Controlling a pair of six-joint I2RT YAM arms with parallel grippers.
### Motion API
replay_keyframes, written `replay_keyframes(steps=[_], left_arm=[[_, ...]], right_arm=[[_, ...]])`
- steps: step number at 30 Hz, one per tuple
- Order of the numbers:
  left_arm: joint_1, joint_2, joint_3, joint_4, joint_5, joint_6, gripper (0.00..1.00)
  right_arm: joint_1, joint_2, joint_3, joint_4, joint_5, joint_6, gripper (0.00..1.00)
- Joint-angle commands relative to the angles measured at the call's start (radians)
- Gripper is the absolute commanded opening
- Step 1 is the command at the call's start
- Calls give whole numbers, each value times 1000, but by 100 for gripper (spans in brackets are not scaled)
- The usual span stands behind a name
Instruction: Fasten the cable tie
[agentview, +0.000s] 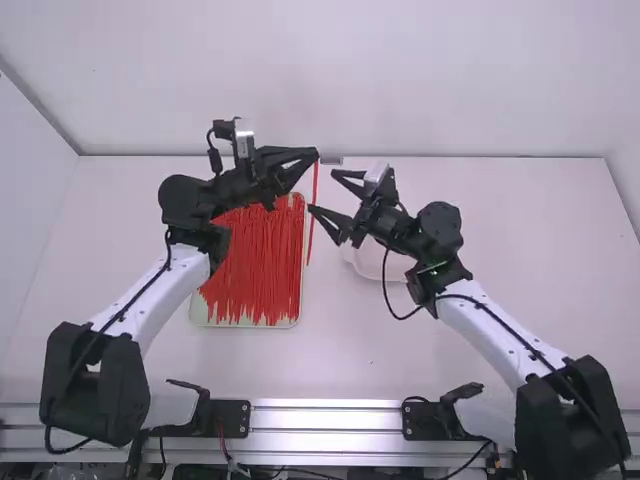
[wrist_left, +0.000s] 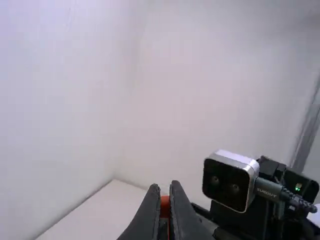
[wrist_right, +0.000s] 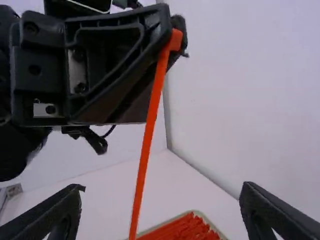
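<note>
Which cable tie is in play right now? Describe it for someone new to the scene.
On the white table, left of middle, sits a pale flat tray piled with loose red plastic cable ties. Above the tray's far right corner the left arm's black gripper pinches one red tie by its top end. It alone hangs upright; the rest lie flat.

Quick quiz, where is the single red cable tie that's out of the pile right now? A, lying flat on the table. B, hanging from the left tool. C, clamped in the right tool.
B: the cable tie hangs down from the shut left tool, pinched at its top end, while the right tool stands open near it.
</note>
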Motion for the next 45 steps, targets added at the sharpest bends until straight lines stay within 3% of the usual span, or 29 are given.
replay_keyframes(steps=[1,2,4,7,10,12,25,31,38,40,41,44,45], left_arm=[[-10,4,-7,6,12,-47,2],[-10,4,-7,9,12,-51,2],[-10,4,-7,10,12,-53,2],[-10,4,-7,11,11,-58,2],[-11,4,-7,29,10,-69,2],[-23,4,-7,29,1,-63,2],[-48,18,-7,30,-26,-53,2],[-47,38,-7,29,-44,-58,2],[-47,45,-7,29,-50,-57,2],[-48,45,-7,30,-49,-57,7],[-44,45,-6,29,-50,-57,16],[-42,45,-7,29,-49,-56,26],[-42,45,-7,29,-49,-51,33]], right_arm=[[-2,28,34,43,8,48,77],[-2,37,34,59,8,53,73],[-2,56,34,92,8,64,56],[-1,72,34,118,7,75,51],[-2,89,34,153,-23,74,36],[-13,92,35,164,-49,74,31],[-26,92,35,179,-100,121,26],[-24,92,35,179,-102,122,1],[-35,92,35,179,-124,122,0],[-40,92,35,178,-125,122,0],[-48,92,35,179,-134,122,0],[-66,92,35,182,-162,129,0],[-79,92,35,183,-173,147,0]])
